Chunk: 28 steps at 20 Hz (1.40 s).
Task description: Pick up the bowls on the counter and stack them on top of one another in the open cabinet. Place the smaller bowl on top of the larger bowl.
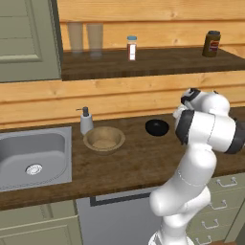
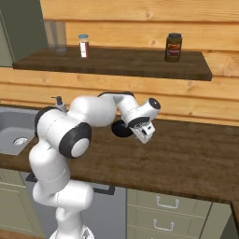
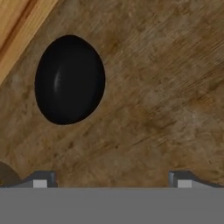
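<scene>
Hand view shows the hand (image 3: 112, 183) spread wide and empty above the counter (image 3: 166, 100), apart from the small black bowl (image 3: 70, 79).

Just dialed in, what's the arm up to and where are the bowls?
Nothing is picked up yet. The gripper hovers open and empty over the counter, looking down on the small black bowl. That bowl and the wide tan bowl both sit on the counter, apart, the tan one beside the soap dispenser. The open cabinet shelf holds glasses and jars, no bowls.
</scene>
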Available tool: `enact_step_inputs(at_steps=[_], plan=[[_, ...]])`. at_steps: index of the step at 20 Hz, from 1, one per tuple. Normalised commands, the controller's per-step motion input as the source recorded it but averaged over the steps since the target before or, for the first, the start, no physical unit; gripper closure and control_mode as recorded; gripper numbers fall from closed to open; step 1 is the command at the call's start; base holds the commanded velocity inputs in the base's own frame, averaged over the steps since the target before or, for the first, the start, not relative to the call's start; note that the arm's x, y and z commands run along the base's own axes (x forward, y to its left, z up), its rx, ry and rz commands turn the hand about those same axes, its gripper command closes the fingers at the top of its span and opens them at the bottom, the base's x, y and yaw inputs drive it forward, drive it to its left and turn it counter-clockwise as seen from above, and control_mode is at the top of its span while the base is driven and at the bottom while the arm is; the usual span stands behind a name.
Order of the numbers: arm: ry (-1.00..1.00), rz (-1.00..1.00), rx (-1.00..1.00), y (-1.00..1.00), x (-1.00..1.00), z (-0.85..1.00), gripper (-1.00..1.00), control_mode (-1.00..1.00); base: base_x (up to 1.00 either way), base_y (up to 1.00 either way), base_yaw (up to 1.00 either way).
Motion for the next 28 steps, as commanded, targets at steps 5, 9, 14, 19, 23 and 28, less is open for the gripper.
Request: enact_step_inputs(at_steps=[5, 9, 14, 19, 23, 28], plan=[[0.00, 0.00, 0.00, 0.00, 0.32, -0.17, -1.00, -1.00, 0.00, 0.00, 0.00], [0.01, 0.00, 0.00, 0.01, 0.48, -0.26, -1.00, -1.00, 0.00, 0.00, 0.00], [0.04, 0.00, 0.00, 0.05, 0.51, -0.32, -1.00, -1.00, 0.00, 0.00, 0.00], [0.06, 0.00, 0.00, 0.11, 0.55, -0.32, -1.00, -1.00, 0.00, 0.00, 0.00], [0.00, 0.00, 0.00, 0.02, 0.45, -0.31, -1.00, -1.00, 0.00, 0.00, 0.00], [0.01, 0.00, 0.00, 0.07, 0.35, -0.34, -1.00, -1.00, 0.00, 0.00, 0.00]])
